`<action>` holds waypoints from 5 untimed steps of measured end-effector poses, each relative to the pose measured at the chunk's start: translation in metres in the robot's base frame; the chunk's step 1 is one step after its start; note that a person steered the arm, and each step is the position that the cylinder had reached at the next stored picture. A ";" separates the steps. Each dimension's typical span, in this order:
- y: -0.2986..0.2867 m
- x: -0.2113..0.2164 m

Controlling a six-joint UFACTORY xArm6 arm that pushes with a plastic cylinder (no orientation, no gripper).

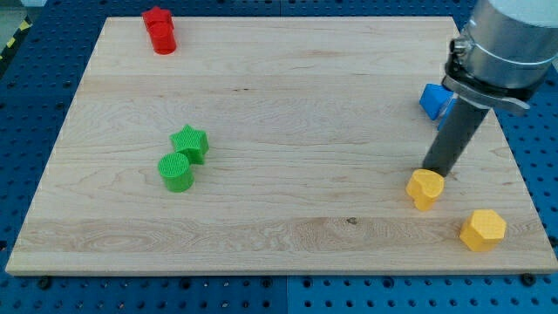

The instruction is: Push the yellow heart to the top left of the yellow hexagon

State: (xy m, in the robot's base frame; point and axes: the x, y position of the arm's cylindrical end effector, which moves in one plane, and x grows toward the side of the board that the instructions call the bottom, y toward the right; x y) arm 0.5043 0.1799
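The yellow heart [425,188] lies on the wooden board at the view's lower right. The yellow hexagon [482,229] lies below and to the right of it, near the board's bottom right corner, with a small gap between them. My tip [433,172] is at the heart's upper right edge, touching or nearly touching it. The dark rod rises from there up and to the right into the grey arm.
A blue block [434,100] sits at the right, partly hidden behind the rod. A green star [190,143] and a green cylinder [176,172] touch at mid left. Two red blocks [160,30] sit at the top left. The board's right edge [514,157] is close.
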 end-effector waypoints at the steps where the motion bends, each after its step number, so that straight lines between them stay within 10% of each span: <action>1: -0.043 0.000; 5: 0.003 0.040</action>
State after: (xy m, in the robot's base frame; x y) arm 0.5443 0.1827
